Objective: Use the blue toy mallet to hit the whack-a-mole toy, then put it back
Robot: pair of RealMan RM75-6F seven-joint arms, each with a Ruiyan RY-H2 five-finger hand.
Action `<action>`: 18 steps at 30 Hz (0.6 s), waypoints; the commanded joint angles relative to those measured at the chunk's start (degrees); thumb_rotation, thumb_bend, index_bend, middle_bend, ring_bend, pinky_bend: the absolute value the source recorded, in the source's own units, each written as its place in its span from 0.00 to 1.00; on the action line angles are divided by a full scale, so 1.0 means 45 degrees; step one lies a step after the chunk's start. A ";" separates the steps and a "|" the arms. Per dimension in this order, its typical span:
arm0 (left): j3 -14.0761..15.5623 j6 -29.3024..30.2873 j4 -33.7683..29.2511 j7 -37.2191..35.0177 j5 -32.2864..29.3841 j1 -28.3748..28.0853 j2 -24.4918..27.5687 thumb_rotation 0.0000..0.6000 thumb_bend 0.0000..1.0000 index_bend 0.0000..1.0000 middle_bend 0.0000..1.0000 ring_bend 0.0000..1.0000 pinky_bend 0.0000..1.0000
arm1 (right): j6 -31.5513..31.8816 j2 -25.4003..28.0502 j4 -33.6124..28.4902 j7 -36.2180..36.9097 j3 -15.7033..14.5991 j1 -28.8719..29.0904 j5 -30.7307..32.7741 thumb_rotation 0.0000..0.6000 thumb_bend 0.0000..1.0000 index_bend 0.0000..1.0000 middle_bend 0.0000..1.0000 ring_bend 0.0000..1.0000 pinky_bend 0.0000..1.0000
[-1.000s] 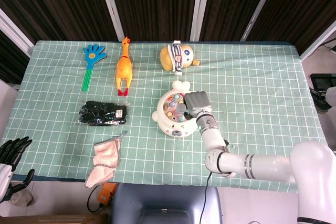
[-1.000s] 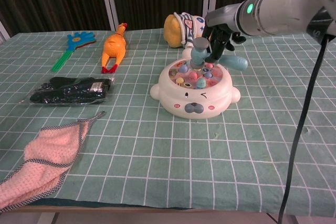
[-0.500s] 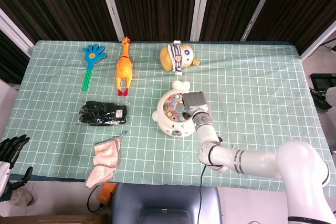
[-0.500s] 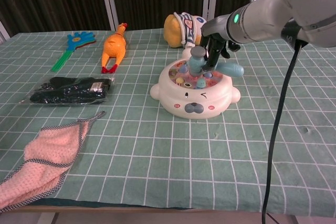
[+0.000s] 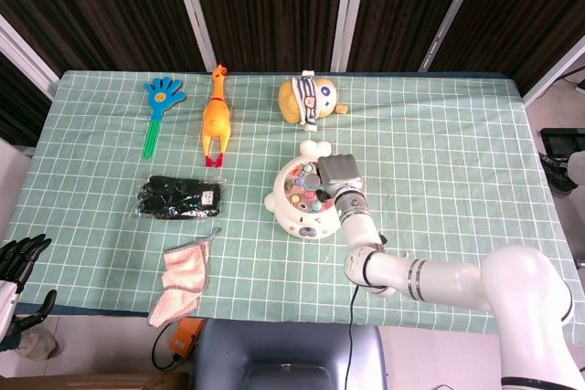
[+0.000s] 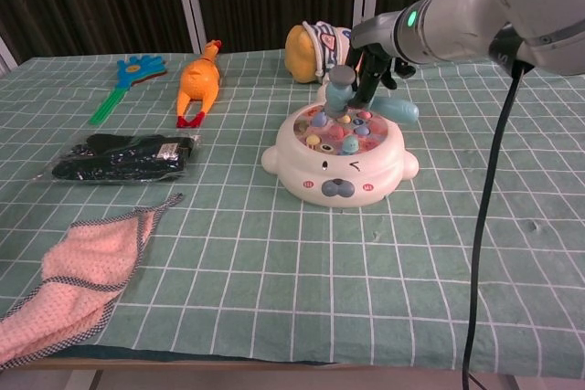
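Now my right hand (image 6: 377,68) grips the blue toy mallet (image 6: 366,98) by its handle, fingers wrapped around it, the grey head over the far side of the whack-a-mole toy (image 6: 340,157); whether the head touches the pegs I cannot tell. Handle end juts out to the right above the toy's rim. Toy sits mid-table on the green checked cloth (image 6: 274,271). Plush doll (image 5: 309,99) lies just behind it. Further left: rubber chicken (image 5: 216,116), blue hand clapper (image 5: 160,105), black packet (image 5: 178,197), pink cloth (image 5: 186,273) near the front edge. My left hand (image 5: 20,258) hangs off the table's left side, fingers loosely apart, holding nothing.
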 commanded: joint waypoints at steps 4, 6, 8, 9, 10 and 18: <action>-0.0029 -0.0076 0.0017 -0.0095 -0.0099 -0.0019 0.0020 1.00 0.43 0.03 0.04 0.00 0.00 | -0.0209 -0.0304 0.0602 0.0345 0.0177 -0.0035 -0.0398 1.00 0.52 1.00 0.73 0.81 1.00; -0.0041 -0.0141 0.0032 -0.0120 -0.0144 -0.0043 0.0024 1.00 0.43 0.03 0.04 0.00 0.00 | -0.0333 -0.0462 0.0879 0.0272 0.0188 0.0063 -0.0337 1.00 0.52 1.00 0.73 0.81 1.00; -0.0053 -0.0192 0.0040 -0.0143 -0.0190 -0.0060 0.0025 1.00 0.43 0.03 0.04 0.00 0.00 | -0.0421 -0.0621 0.1174 0.0165 0.0208 0.0179 -0.0221 1.00 0.52 1.00 0.73 0.81 1.00; -0.0064 -0.0219 0.0043 -0.0179 -0.0229 -0.0066 0.0034 1.00 0.43 0.03 0.04 0.00 0.00 | -0.0474 -0.0724 0.1365 0.0107 0.0244 0.0257 -0.0135 1.00 0.52 1.00 0.73 0.80 1.00; -0.0072 -0.0233 0.0049 -0.0198 -0.0254 -0.0070 0.0040 1.00 0.43 0.03 0.04 0.00 0.00 | -0.0505 -0.0774 0.1453 0.0070 0.0257 0.0295 -0.0082 1.00 0.52 1.00 0.73 0.80 1.00; -0.0193 -0.0294 0.0122 -0.0334 -0.0533 -0.0072 0.0059 1.00 0.43 0.03 0.04 0.00 0.00 | -0.0919 -0.1444 0.2474 -0.0574 0.0268 0.0788 0.0648 1.00 0.53 1.00 0.73 0.80 1.00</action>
